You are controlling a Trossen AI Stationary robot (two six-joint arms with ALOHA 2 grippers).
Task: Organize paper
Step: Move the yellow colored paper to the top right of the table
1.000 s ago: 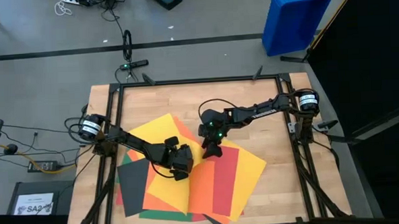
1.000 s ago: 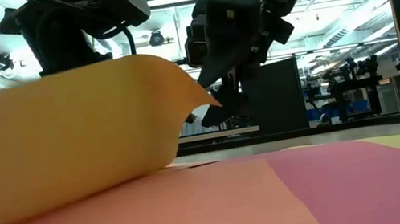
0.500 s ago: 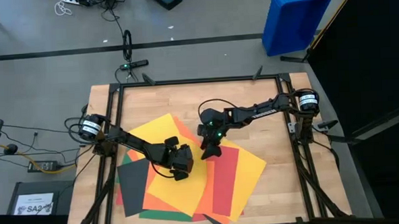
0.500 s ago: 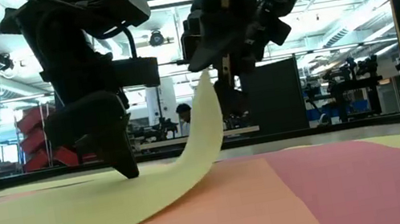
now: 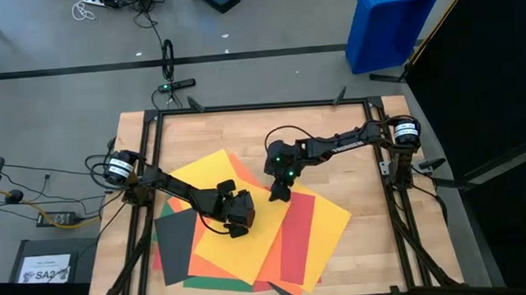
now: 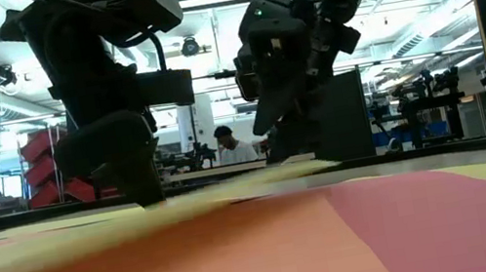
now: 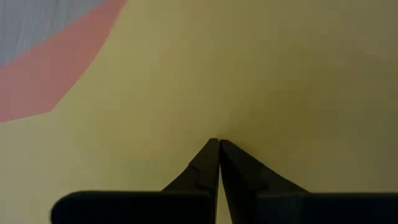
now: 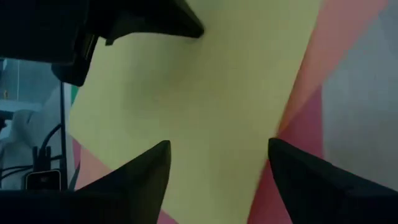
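High view showed the paper (image 5: 249, 233) fanned in a loose pile over the middle and front of the bench (image 5: 352, 152): a yellow sheet (image 5: 217, 207) on top at left, orange and red beside it, a second yellow toward the right edge, black and green showing at the front-left corner.

Left gripper (image 5: 239, 215) was fully closed, tips pressed down on the top yellow sheet near the pile's middle; left wrist view confirmed the two fingers (image 7: 205, 171) meeting on yellow. Judged purpose: pinning the sheet so it does not slide.

Right gripper (image 5: 280, 191) stood with fingers spread wide and nothing between them, just above the far edge of the pile where yellow meets red. Right wrist view showed both fingers (image 8: 140, 174) apart over the yellow sheet. Low view showed that sheet lying nearly flat.

Sheets lay at mixed angles; squaring not yet done. A person sat in the room beyond the bench.
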